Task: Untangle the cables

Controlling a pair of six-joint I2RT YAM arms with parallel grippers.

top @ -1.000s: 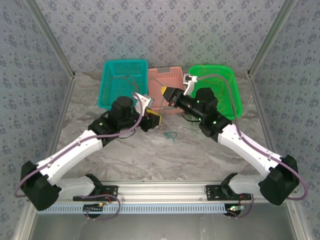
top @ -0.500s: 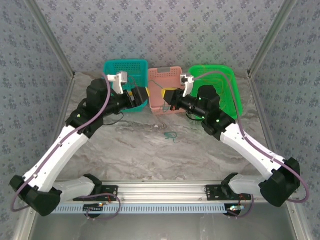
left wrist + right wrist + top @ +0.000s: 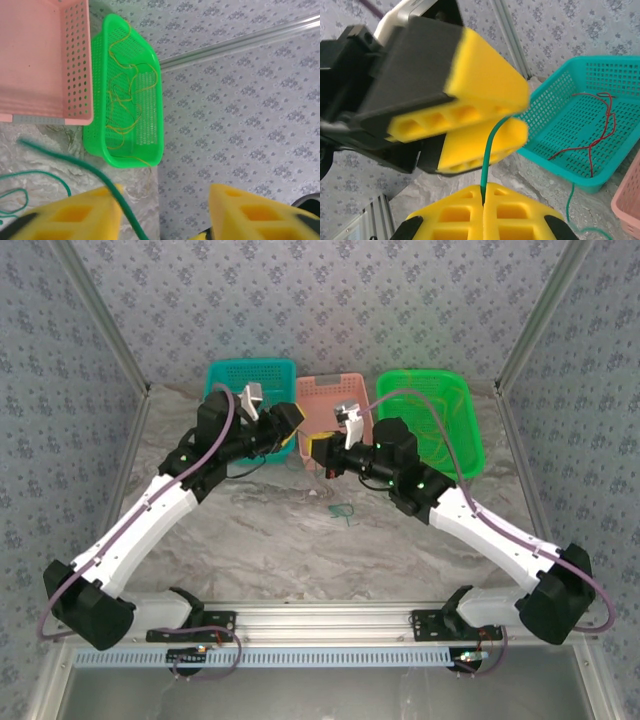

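The right gripper (image 3: pixel 483 189) has its fingers pressed together, pinching the green cable (image 3: pixel 487 155) at their seam. From there a short stretch of the cable rises nearly straight, bending slightly at the top, and enters the gap between the yellow fingers of the left gripper (image 3: pixel 164 192). In the left wrist view those fingers stand spread. The cable runs on a diagonal from the upper left down between them, close against one finger.

From above, both grippers meet over the tabletop (image 3: pixel 300 550), in front of where the teal basket (image 3: pixel 225 375) and the pink basket (image 3: pixel 335 390) stand side by side. The slack rest of the green cable lies as a small loose loop on the tabletop, just in front of the pink basket.

Yellow-orange cables (image 3: pixel 125 100) sprawl inside the green basket (image 3: pixel 150 55), running mostly along its length. A red cable (image 3: pixel 592 135) lies in the teal basket, stretched lengthwise with a few bends.
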